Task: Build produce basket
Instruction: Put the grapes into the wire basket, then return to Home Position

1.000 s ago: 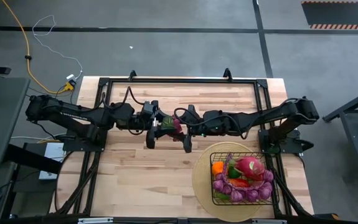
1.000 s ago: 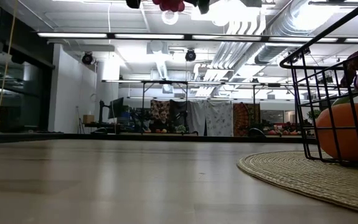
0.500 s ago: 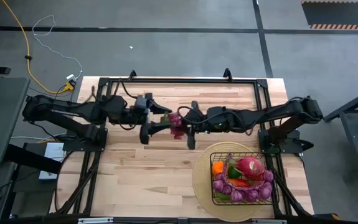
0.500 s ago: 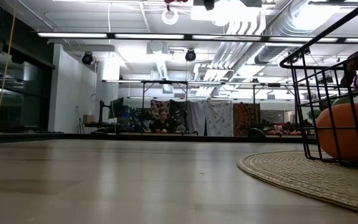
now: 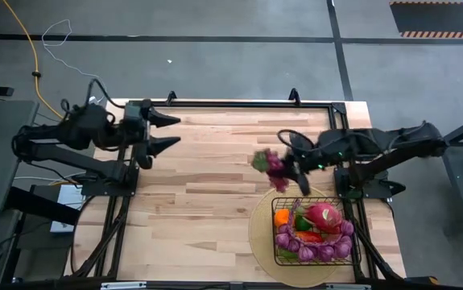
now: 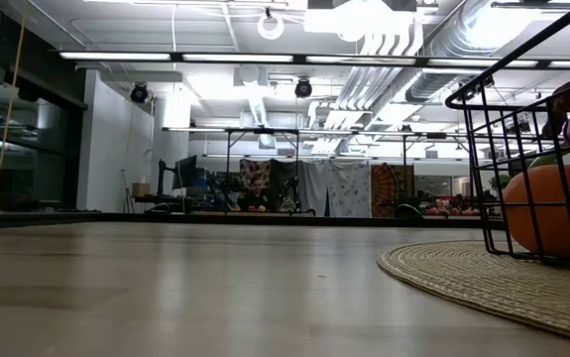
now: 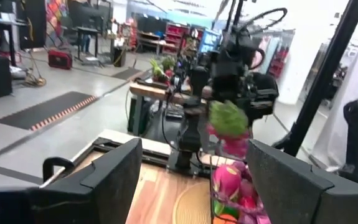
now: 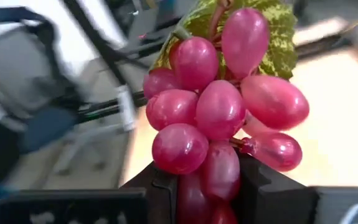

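My right gripper clamped a glossy pink grape bunch with green leaf, at eleven o'clock from the basket; left gripper stood wide, empty.

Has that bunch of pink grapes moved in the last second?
Yes. The grape bunch, gripped by the right gripper, has travelled from the table's middle toward the basket on the right, and now hangs just off its far-left corner.
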`<move>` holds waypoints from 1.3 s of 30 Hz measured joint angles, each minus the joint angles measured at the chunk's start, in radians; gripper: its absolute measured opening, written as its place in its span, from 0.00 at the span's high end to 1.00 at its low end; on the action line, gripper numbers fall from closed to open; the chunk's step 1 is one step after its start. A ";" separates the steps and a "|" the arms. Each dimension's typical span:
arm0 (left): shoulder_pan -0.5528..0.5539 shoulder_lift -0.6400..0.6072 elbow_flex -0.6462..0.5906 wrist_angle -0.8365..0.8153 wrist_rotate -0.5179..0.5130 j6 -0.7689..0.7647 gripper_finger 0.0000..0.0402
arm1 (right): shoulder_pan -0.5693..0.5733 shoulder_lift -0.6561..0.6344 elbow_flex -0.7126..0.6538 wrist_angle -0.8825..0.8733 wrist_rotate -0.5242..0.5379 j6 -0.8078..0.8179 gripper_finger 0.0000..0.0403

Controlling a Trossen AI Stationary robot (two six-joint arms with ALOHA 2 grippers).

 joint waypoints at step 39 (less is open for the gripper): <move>-0.002 0.010 -0.001 -0.004 -0.010 -0.029 0.31 | 0.596 0.295 -0.027 -0.687 -0.046 0.657 0.39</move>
